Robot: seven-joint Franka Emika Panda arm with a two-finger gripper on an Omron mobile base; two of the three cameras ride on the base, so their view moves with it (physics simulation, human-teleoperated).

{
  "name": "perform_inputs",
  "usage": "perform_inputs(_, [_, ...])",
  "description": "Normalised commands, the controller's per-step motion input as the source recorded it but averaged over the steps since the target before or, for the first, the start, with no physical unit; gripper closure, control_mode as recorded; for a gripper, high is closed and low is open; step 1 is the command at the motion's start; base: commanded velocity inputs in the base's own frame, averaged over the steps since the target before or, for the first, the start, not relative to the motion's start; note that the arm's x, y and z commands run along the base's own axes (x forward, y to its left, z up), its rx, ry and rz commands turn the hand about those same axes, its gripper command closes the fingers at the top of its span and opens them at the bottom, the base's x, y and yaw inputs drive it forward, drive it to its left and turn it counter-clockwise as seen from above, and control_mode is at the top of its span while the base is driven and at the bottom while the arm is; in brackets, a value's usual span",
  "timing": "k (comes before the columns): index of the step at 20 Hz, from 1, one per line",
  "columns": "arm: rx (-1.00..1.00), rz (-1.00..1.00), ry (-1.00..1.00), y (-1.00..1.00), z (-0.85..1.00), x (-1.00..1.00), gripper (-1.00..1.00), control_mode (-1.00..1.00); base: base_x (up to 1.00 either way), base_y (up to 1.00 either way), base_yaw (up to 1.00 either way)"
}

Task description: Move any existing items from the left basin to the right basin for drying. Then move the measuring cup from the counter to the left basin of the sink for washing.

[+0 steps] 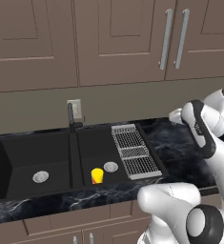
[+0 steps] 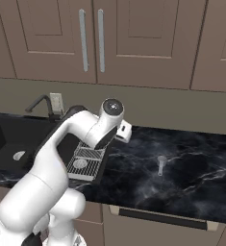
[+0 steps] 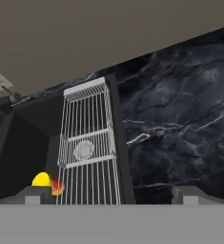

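right base view: measuring cup (image 2: 160, 165) on counter (image 2: 191, 163), well right of sink (image 2: 8, 139)

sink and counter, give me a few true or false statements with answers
1. The yellow cup sits in the narrower basin beside the wire rack. True.
2. The wider basin holds a yellow cup. False: only its drain shows there.
3. The measuring cup lies on the counter, right of the sink. True.
4. The gripper is shut on the measuring cup. False: its jaws stand open and hold nothing.
5. The wire rack lies at the wider basin's far left edge. False: it adjoins the narrower basin.
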Motion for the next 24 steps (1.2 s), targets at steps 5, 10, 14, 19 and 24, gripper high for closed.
perform_inputs(5, [0.0,0.0,0.07,-0.62,-0.1,-0.09,-1.0,-1.0,0.0,0.0,0.0])
perform_inputs(10, [0.0,0.0,0.07,-0.54,-0.19,-0.12,-1.0,-1.0,0.0,0.0,0.0])
perform_inputs(14, [0.0,0.0,0.03,-0.45,-0.3,-0.14,-1.0,-1.0,0.0,0.0,0.0])
perform_inputs(19, [0.0,0.0,0.01,-0.38,-0.31,-0.02,-1.0,-1.0,0.0,0.0,0.0])
perform_inputs(24, [-0.02,0.0,0.03,-0.33,-0.28,0.0,-1.0,-1.0,0.0,0.0,0.0])
